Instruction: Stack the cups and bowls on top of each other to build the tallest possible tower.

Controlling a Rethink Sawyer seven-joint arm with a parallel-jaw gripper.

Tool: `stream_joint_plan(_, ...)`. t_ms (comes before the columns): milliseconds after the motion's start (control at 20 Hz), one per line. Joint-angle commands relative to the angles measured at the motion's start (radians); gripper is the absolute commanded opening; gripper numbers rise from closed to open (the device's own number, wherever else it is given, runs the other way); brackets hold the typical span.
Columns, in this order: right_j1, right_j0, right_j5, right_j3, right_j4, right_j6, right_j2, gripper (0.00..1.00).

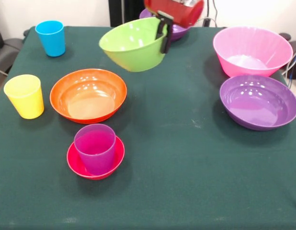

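My gripper (163, 38) comes down from the top edge and is shut on the right rim of the lime green bowl (131, 45), which hangs tilted above the table. The purple cup (95, 147) stands upright inside the small red bowl (76, 164) at the front left; this is the only stack. The wide orange bowl (88, 95) sits just behind it. The yellow cup (25, 96) and blue cup (51, 37) stand at the left. The big pink bowl (252, 50) and a purple bowl (259, 101) sit at the right. A second purple bowl (180, 31) is partly hidden behind the gripper. The small orange bowl is out of view.
The table is covered with a dark green cloth (186, 167). A dark chair (4, 52) stands at the far left edge and cables (294, 67) hang at the far right.
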Motion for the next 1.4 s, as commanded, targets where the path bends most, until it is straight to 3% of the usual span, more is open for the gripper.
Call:
stream_joint_plan(50,0.051,-0.063,0.203,-0.187,-0.088,-0.16,0.118,0.0)
stream_joint_plan(750,0.129,-0.166,0.312,-0.399,-0.147,-0.237,0.235,0.0)
stream_joint_plan(1400,0.255,-0.206,0.367,-0.599,-0.201,-0.257,0.317,0.0)
